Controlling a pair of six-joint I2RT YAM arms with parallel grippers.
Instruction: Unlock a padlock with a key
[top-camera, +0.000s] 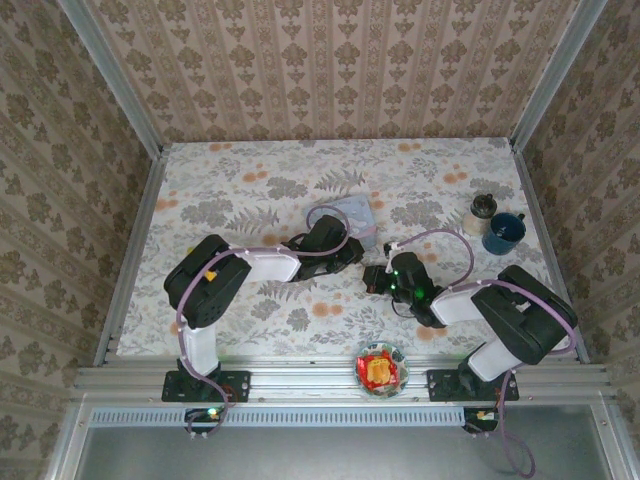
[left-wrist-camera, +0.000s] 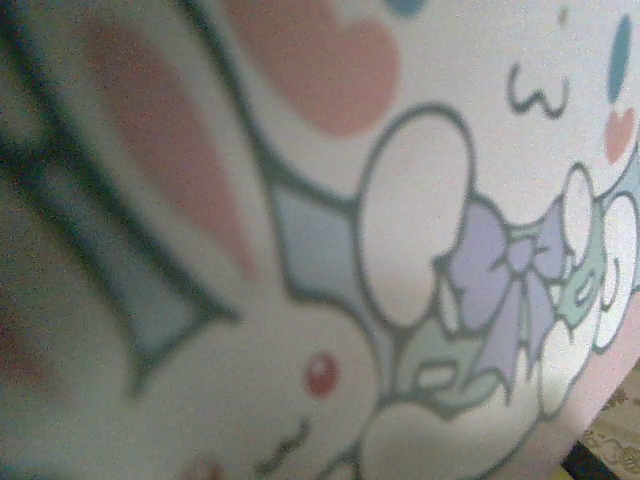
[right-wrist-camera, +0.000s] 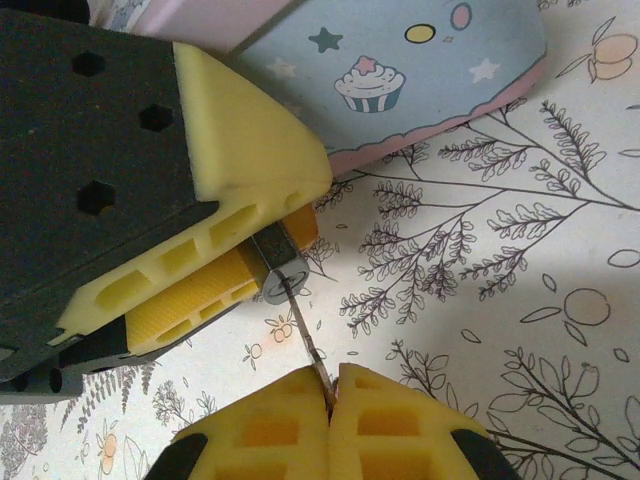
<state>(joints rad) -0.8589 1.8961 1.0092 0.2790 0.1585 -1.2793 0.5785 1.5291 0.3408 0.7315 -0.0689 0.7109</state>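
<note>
Right jaws hold key (right-wrist-camera: 305, 340) at padlock (right-wrist-camera: 280, 266) in left jaws

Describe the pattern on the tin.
The tin is light blue with cupcake and stars; clearest in right wrist view.

Soft even light, mild shadows, left wrist view blurred and grainy

Small dark padlock (right-wrist-camera: 275, 262) held aloft, thin silvery key (right-wrist-camera: 306, 340) at its keyhole
</note>
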